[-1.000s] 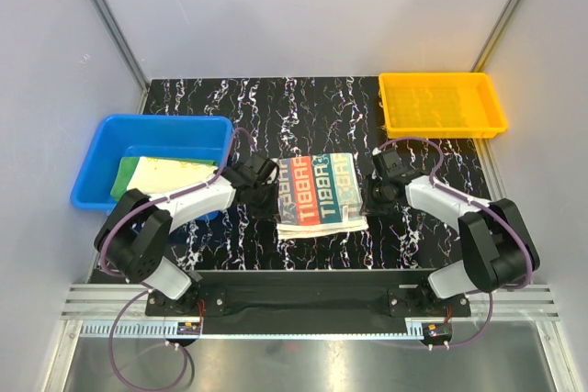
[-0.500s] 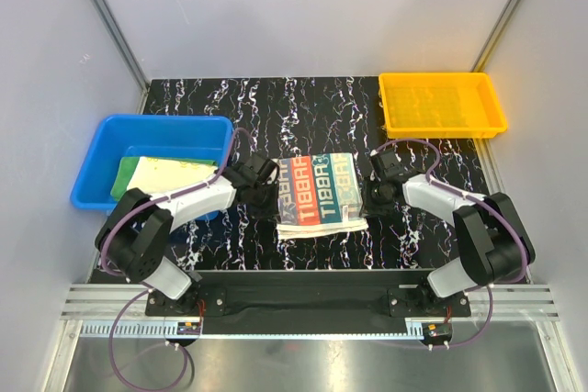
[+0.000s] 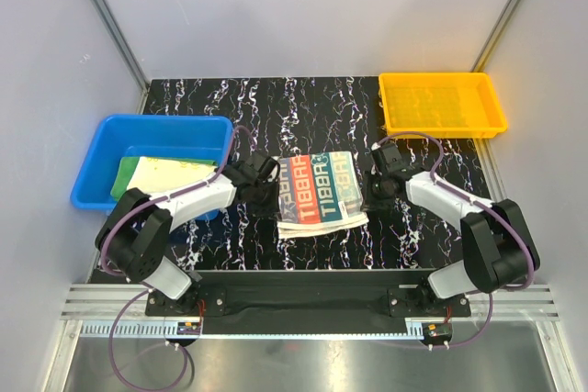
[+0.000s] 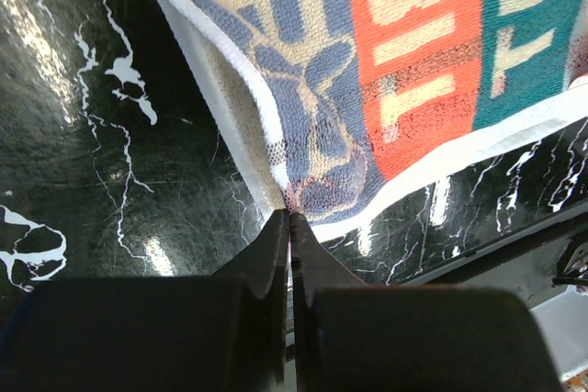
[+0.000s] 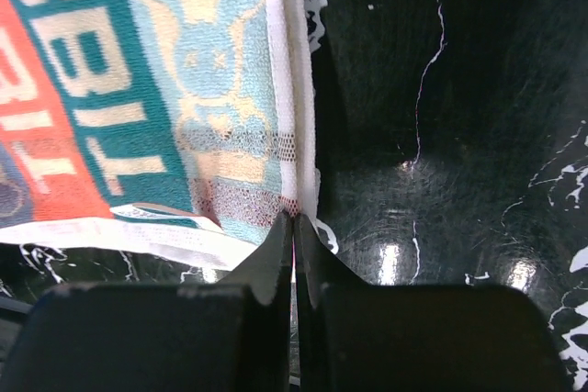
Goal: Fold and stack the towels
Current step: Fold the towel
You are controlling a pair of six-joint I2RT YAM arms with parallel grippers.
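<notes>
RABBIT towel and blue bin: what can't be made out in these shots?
- RABBIT towel: layer count; top view too small, wrist views crop it.
- Left gripper, right gripper: how much hem is pinched, hidden between the shut fingers.
- Blue bin: yellow towel print too small in top view; green towel mostly covered by it.

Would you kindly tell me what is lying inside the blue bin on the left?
A pale yellow towel lies in the blue bin, on a green towel whose edge peeks out. The left arm covers their near corner; anything beneath them is hidden.
</notes>
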